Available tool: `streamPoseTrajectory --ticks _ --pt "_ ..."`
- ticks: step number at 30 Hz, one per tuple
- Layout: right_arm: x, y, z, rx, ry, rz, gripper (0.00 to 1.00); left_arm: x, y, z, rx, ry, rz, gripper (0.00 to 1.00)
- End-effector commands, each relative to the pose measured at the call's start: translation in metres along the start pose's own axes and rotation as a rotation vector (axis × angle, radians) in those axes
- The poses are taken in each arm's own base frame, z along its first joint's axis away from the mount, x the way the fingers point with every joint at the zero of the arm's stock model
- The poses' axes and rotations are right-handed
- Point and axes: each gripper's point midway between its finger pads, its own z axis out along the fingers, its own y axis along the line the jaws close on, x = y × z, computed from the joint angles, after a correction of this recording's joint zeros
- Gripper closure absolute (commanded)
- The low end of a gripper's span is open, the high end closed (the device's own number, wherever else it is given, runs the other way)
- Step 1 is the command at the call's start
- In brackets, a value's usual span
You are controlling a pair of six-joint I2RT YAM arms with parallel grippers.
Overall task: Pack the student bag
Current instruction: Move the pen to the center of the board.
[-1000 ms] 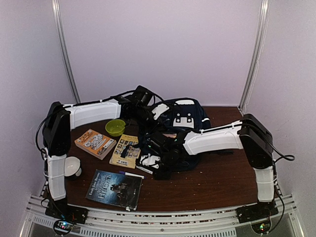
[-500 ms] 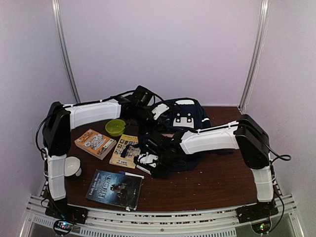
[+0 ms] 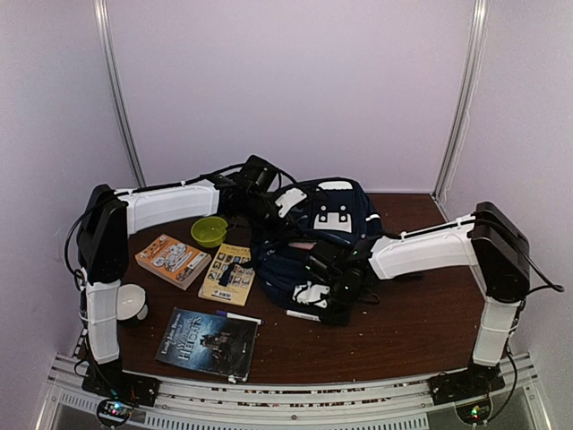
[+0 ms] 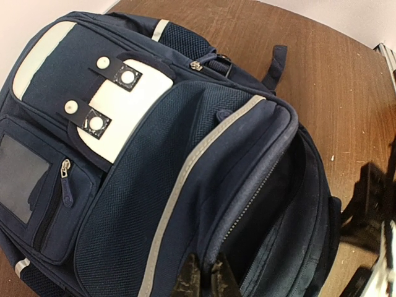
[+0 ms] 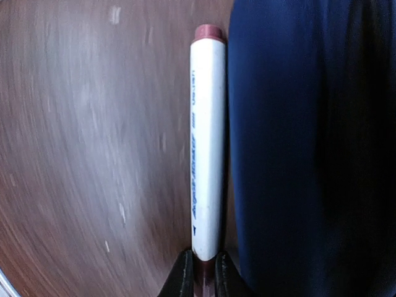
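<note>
Brown tabletop point(image 3: 403, 331), and the right gripper point(image 5: 203, 272) is pinching the white marker point(image 5: 207, 142) by one end, its length running just beside the student bag point(image 5: 309, 154) mid-table. The left gripper point(image 4: 201, 281) is clamping the bag's open lip farther back.

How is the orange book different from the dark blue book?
The orange book is bright; the dark blue book is dim, with pale lettering. The dark blue book looks bigger than the orange book. The orange book lies farther back, near the green bowl; the dark blue book lies at the near edge of the table. Both lie flat and closed, left of the student bag.
</note>
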Motion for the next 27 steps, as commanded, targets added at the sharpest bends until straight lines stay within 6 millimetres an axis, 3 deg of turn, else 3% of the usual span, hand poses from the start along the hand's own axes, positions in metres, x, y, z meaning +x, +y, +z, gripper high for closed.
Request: streamPoseTrajectory --ticks 1,4,6,12,17,22,27 --pt "0.089 0.014 -0.001 -0.022 0.262 -0.130 0.90 -0.024 0.010 -0.022 -0.035 -0.074 0.013 1.00" --pt "0.106 0.020 -0.006 -0.042 0.286 -0.204 0.90 -0.025 0.009 -0.022 -0.029 -0.077 0.009 1.00" --pt "0.108 0.014 -0.009 -0.008 0.282 -0.219 0.90 -0.025 0.008 -0.022 -0.025 -0.077 0.007 1.00" --pt "0.066 0.010 -0.020 -0.022 0.157 -0.161 0.72 -0.027 0.008 -0.023 -0.020 -0.080 0.001 1.00" --pt "0.037 0.013 -0.021 -0.057 0.075 -0.115 0.69 -0.029 0.007 -0.024 -0.017 -0.085 -0.001 0.99" --pt "0.023 0.015 -0.014 -0.061 0.045 -0.106 0.68 -0.029 0.007 -0.024 -0.018 -0.084 -0.002 0.99" --pt "0.022 0.021 -0.005 -0.056 0.060 -0.126 0.68 -0.029 0.007 -0.024 -0.019 -0.085 -0.002 0.99"
